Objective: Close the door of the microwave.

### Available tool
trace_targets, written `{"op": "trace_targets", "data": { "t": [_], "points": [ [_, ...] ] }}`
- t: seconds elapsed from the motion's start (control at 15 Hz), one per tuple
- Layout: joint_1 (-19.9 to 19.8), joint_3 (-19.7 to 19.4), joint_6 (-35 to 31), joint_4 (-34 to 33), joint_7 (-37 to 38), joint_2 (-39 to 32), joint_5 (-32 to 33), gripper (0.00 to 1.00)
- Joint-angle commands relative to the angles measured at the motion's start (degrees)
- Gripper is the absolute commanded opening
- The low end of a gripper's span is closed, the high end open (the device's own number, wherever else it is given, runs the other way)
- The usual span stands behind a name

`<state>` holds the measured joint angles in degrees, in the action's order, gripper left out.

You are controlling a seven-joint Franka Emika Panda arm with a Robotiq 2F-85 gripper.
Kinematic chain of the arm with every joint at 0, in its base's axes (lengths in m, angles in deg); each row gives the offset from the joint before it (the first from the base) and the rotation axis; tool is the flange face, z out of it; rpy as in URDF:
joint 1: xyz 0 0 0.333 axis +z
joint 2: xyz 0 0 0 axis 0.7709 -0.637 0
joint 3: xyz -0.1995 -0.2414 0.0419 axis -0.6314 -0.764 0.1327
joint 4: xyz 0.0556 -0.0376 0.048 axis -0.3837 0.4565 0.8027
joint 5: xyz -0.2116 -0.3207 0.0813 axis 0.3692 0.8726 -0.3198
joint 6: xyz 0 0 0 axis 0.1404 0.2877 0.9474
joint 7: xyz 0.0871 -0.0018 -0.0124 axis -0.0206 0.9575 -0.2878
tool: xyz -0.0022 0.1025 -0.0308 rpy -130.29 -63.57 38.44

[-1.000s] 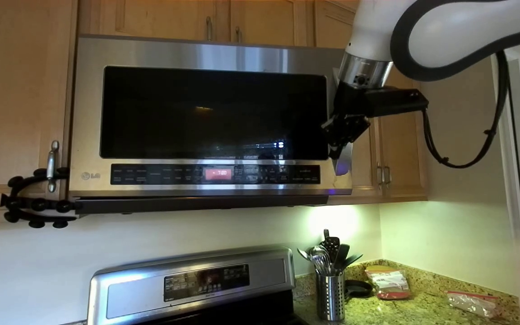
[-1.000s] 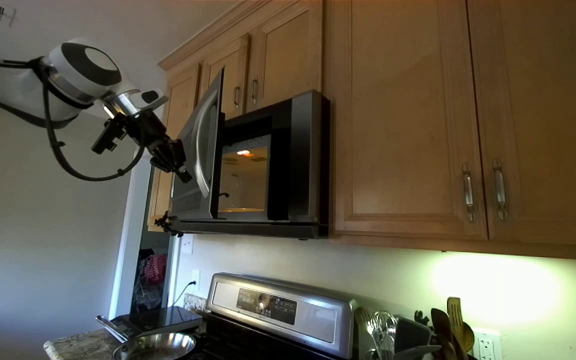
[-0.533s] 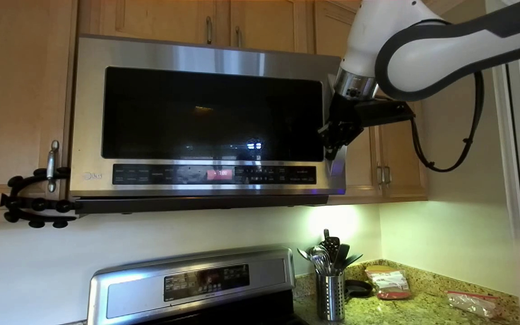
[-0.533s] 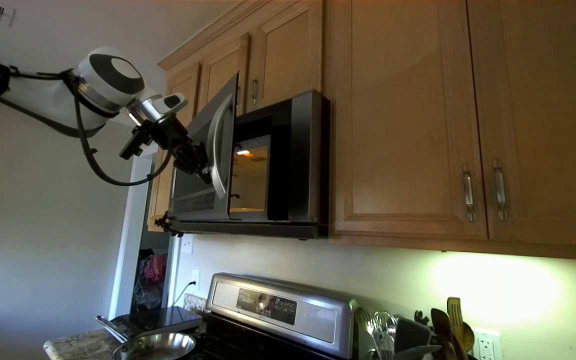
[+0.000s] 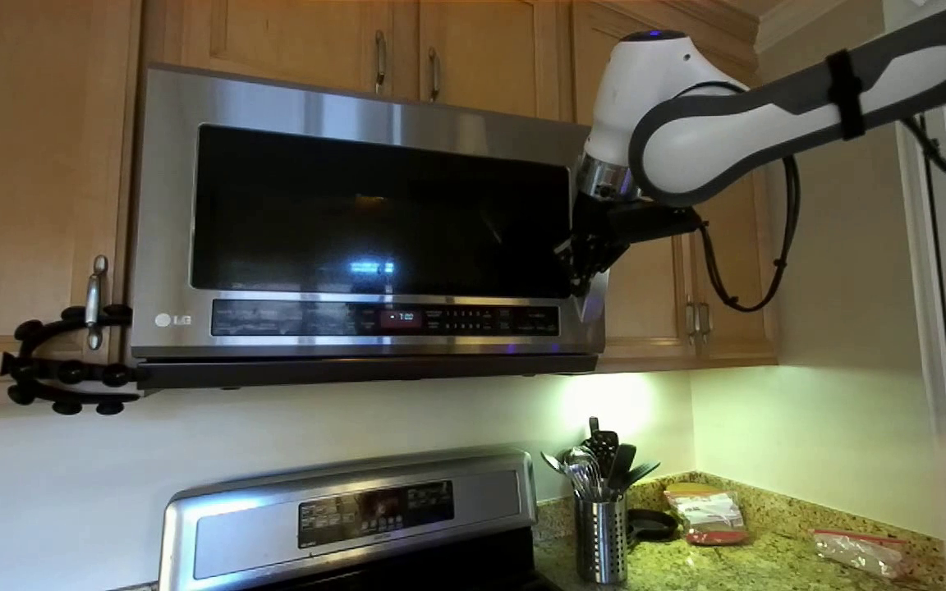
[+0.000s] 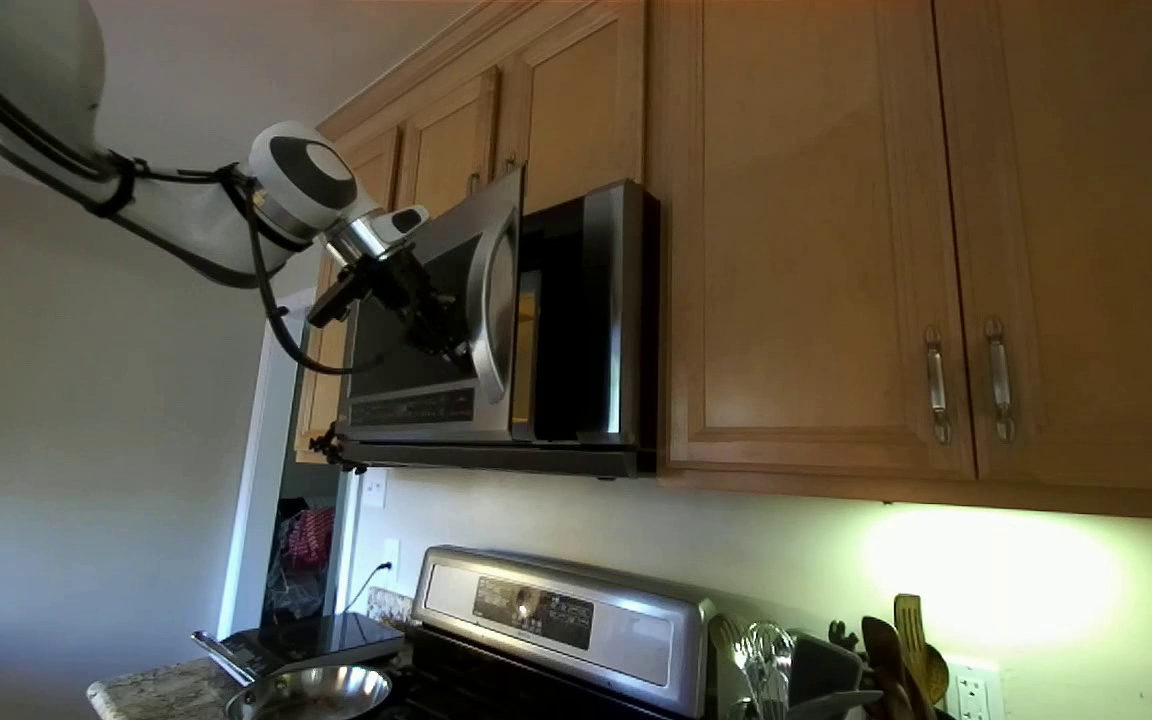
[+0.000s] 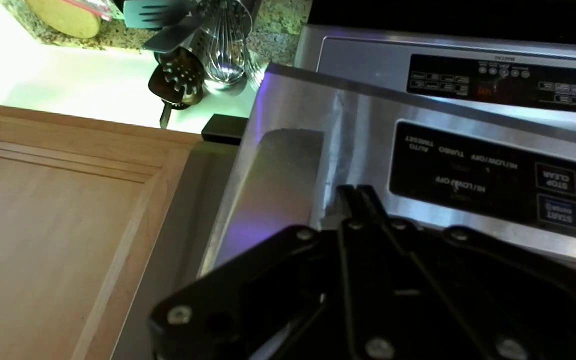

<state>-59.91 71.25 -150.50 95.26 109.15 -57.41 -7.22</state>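
Filling the left of an exterior view, a tall honey-coloured wooden cupboard carries a slim upright metal pull, and a black tripod with ball-jointed legs sits by its lower end. Next is the door, a wide rectangular panel with a large glossy black window framed in stainless steel and a dark control strip along its bottom. Its long axis runs sideways, from the LG badge at left to the handle end at right. In an exterior view it is ajar: the front turns toward the left of that view, and the handle end stands out from the microwave, a big stainless-steel and black box, leaving a gap where a strip of yellow-lit interior shows.

At that end the black two-finger gripper slants downward, fingers together side by side, gripping nothing that shows. Its tips are just beside the curved upright steel handle; whether they touch the steel cannot be told.

Lower and further right, a perforated steel cylinder of utensils stands on a speckled granite counter. The white and dark-grey robot arm reaches in from the upper right.
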Motion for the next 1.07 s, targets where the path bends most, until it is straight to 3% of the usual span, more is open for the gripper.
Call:
{"op": "trace_targets", "data": {
  "t": [0.0,0.53,0.8,1.0],
  "points": [
    [0.04,-1.47,-0.29,-7.34,-1.75,-7.68,3.71,0.03],
    [3.01,-6.83,0.71,-20.75,-5.08,-20.93,6.02,0.03],
    [4.9,-8.85,1.68,-23.11,-5.75,-22.71,6.06,0.03],
    [6.59,-9.49,3.84,-21.56,-6.76,-21.14,2.64,0.02]
  ]
}}
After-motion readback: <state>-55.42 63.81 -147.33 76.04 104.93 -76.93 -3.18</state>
